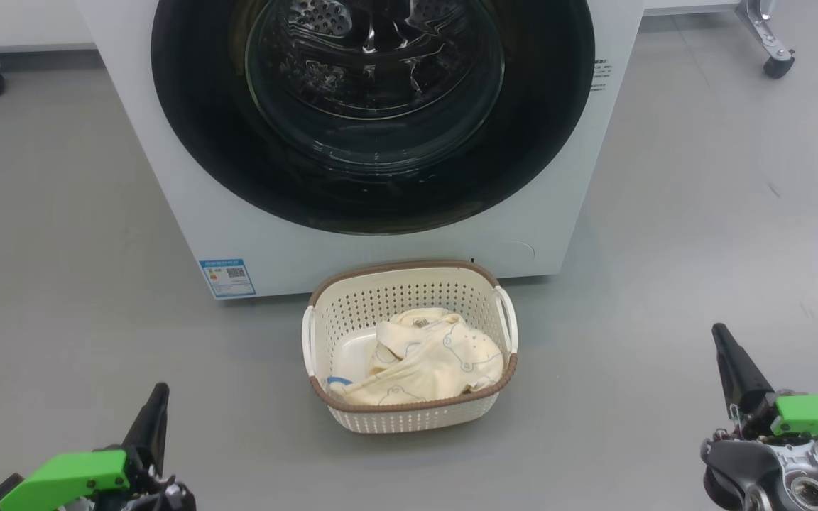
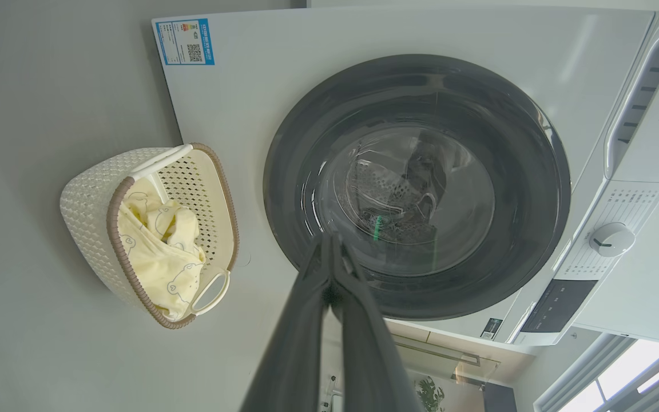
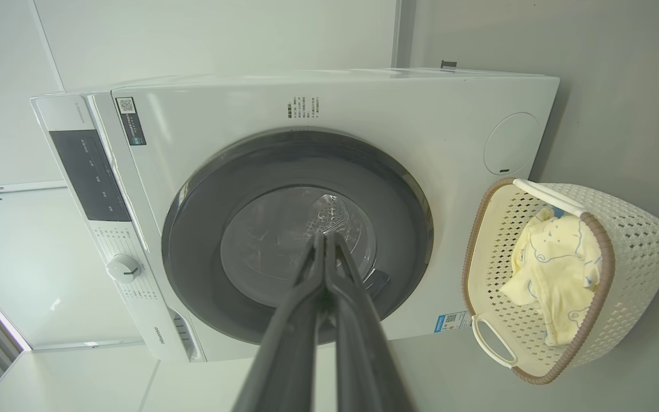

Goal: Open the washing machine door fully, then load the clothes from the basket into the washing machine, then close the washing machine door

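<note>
Both the left gripper [image 1: 159, 394] and right gripper [image 1: 718, 332] hang low and wide of the work, fingers pressed together on nothing, likely a rest pose that leaves the view ahead free. The door [image 1: 373, 113] sits shut flush in the washer [image 1: 160, 163], so loading cannot begin until it swings out. The basket [image 1: 409, 419] stands on the floor [image 1: 61, 284] just before the washer, below the door, probably to keep the lift short; the clothes [image 1: 430, 358] lie heaped inside it, toward its right
</note>
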Available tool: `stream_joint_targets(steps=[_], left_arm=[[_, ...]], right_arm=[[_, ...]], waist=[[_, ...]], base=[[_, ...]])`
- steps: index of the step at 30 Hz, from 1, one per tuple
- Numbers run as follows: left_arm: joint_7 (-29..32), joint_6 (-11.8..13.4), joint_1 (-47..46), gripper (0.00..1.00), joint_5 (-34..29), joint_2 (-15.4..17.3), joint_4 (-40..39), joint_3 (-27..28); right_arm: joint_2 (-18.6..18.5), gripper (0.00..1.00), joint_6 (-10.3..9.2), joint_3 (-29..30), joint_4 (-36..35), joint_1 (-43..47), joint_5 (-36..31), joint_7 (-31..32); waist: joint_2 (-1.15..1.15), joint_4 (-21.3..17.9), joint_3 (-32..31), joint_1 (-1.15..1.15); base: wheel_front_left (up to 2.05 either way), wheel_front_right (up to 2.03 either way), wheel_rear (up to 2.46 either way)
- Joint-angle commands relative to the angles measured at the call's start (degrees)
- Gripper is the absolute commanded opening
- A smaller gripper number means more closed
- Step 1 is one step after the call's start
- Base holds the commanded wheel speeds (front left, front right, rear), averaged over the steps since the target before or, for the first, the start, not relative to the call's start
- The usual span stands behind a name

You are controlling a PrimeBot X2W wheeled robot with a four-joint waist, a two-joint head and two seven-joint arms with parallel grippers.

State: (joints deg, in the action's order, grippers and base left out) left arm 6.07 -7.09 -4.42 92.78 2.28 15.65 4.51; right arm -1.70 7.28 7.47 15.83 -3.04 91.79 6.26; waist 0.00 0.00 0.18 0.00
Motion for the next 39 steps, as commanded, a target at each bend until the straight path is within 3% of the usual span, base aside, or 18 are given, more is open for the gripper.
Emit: stream_joint_targets(steps=[1, 39], left_arm=[[0.4, -0.4, -1.8, 0.00, -0.6, 0.6, -1.6, 2.0], [0.4, -0.4, -1.8, 0.00, -0.6, 0.6, -1.6, 2.0]], right_arm=[[-1.2, 0.00, 0.21, -1.0, -1.8, -3.1, 0.4, 0.2], [-1.2, 0.00, 0.21, -1.0, -1.8, -3.1, 0.4, 0.2]], waist=[[0.00, 0.0, 0.0, 0.00], [0.00, 0.0, 0.0, 0.00]], base=[[0.00, 0.00, 0.00], [0.00, 0.00, 0.00]])
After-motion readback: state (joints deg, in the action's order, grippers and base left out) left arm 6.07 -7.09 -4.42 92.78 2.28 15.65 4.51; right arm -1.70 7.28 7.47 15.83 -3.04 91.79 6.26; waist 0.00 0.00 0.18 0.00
